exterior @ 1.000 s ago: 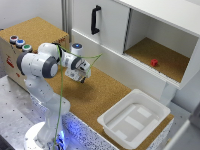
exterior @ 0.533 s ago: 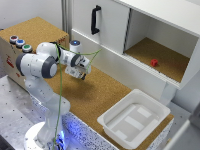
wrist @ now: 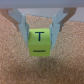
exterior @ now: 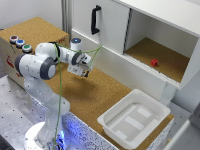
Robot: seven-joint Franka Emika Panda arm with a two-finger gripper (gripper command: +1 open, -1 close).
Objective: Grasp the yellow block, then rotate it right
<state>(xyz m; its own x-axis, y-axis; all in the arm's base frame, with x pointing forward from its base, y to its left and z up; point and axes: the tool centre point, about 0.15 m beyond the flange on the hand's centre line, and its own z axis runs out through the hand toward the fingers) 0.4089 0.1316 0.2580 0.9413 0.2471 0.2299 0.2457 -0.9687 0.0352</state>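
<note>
A white robot arm with grey joints reaches over a cork-covered tabletop (exterior: 100, 95). Its gripper (exterior: 85, 73) hangs above the cork, near the front of a white cabinet (exterior: 107, 30).

In the wrist view, the gripper (wrist: 41, 34) is pinching a small yellow cube-shaped block (wrist: 40, 42). Its two pale grey fingers (wrist: 21, 25) press against opposite sides of the block. The face of the block turned to the camera carries a dark T mark with a short dark bar below it. Blurred cork shows behind the block, and the block is lifted off it.

In the exterior view the yellow block is hidden by the gripper and cannot be made out.

The cabinet has a closed door with a black handle (exterior: 94, 19), and an open compartment towards the exterior view's right. A small red block (exterior: 154, 62) sits on the cork floor of that compartment, well apart from the gripper.

A white rectangular plastic tray (exterior: 134, 119) lies on the tabletop at the exterior view's lower right. At the exterior view's left, a cork-topped box holds three round buttons (exterior: 20, 43); their centres are red, blue and green. A thin green cable (exterior: 61, 95) hangs down along the arm. The arm's base is cut off by the picture's lower edge.
</note>
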